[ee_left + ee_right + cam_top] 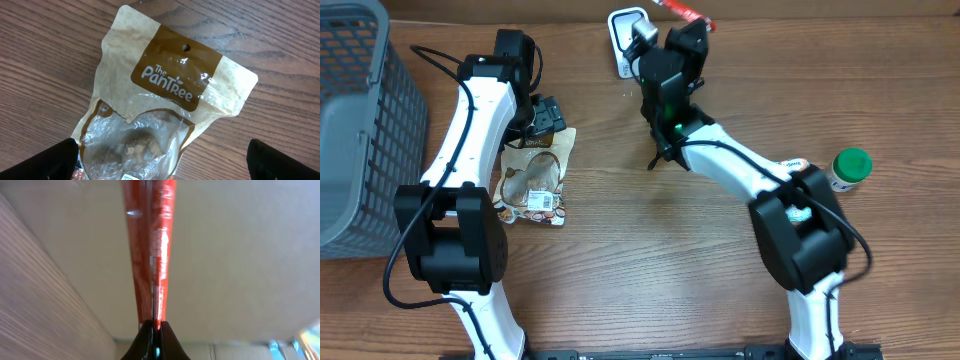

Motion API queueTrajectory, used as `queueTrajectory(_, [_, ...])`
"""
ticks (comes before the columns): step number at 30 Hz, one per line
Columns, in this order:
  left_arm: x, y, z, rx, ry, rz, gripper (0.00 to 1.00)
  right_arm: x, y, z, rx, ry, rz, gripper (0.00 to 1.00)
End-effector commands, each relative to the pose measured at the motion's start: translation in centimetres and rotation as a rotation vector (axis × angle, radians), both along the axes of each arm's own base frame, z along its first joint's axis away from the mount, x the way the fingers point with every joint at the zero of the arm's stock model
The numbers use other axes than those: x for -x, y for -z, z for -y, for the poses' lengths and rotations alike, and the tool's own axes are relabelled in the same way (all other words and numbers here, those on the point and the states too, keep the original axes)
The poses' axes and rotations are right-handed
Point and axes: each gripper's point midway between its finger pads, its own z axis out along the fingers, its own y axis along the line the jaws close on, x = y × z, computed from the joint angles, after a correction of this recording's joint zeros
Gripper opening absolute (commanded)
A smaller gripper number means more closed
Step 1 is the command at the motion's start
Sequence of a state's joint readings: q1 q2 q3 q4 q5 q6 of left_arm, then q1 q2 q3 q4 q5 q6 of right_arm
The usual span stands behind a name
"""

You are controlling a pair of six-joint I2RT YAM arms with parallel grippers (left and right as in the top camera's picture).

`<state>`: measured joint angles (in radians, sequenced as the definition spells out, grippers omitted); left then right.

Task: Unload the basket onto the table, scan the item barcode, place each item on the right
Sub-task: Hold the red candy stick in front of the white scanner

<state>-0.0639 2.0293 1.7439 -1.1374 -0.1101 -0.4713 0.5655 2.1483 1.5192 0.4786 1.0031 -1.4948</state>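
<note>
Pinching one end of a thin red packet [150, 255], the right fingers [141, 345] are pressed together on it. The right wrist view shows the packet edge-on, rising straight from between the tips against a pale beige background. Seen from overhead, this arm reaches to the far side of the tabletop [650, 250], where the packet projects beyond the fingers just beside a white barcode scanner [625, 40]. Whether a barcode faces the scanner cannot be told. The left fingers [52, 160] are spread wide and hold nothing. Their dark tips appear at the two lower corners of the left wrist view, above a tan and brown pouch [170, 85] printed "The PanTree" that lies flat on the wood. The pouch has a clear window showing pale contents, a punched hole near its top and, in the overhead view, a white label at its near end. A grey mesh basket [360, 120] stands at the left edge of the tabletop. A green-capped bottle [850, 168] sits beside the right arm, well apart from both pouch and packet.
</note>
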Motion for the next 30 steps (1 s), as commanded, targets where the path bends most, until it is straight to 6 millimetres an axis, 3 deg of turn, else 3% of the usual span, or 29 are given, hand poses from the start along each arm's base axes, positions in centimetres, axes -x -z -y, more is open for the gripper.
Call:
queueTrajectory(1, [-0.5, -0.3, -0.1, -0.012, 0.000, 0.010, 1.00, -1.1, 1.2, -2.0, -0.014, -0.075, 0.033, 0.03])
queueTrajectory(9, [-0.5, -0.3, -0.1, -0.012, 0.000, 0.010, 0.99, -2.6, 5.5, -3.6, -0.029, -0.158, 0.054, 0.03])
queueTrajectory(17, [-0.5, -0.3, -0.1, -0.012, 0.000, 0.010, 1.00, -3.3, 8.3, -3.1, -0.015, -0.158, 0.025, 0.03])
queueTrajectory(30, [-0.5, -0.3, -0.1, -0.012, 0.000, 0.010, 1.00, -3.3, 9.6, -3.0, 0.006, -0.158, -0.017, 0.03])
